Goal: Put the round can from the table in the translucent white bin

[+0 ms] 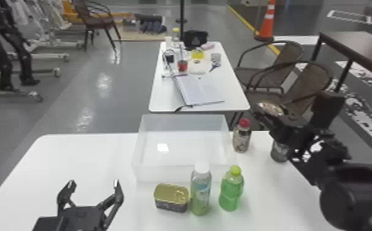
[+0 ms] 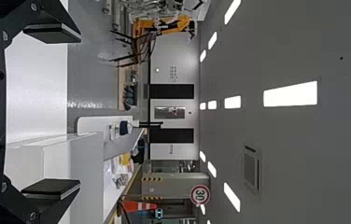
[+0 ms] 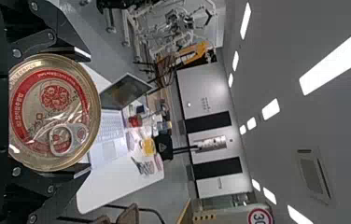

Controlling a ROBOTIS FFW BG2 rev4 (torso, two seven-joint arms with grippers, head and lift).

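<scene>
My right tool (image 3: 84, 114) pinches round can (image 3: 54, 112); left tool (image 1: 93, 183) spread. Risk: low swing toward bin (image 1: 167, 172), 12 o'clock, clips red-capped bottle (image 1: 241, 139).

The head view looks forward and down over the near desk (image 1: 71, 166); both wrist views face the far wall (image 2: 173, 56) — the right close to the can (image 3: 38, 112) — and all share the far desk (image 1: 164, 95).

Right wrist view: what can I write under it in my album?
Round can, pull tab showing, gripped in the right claw, with a white table beyond.
</scene>
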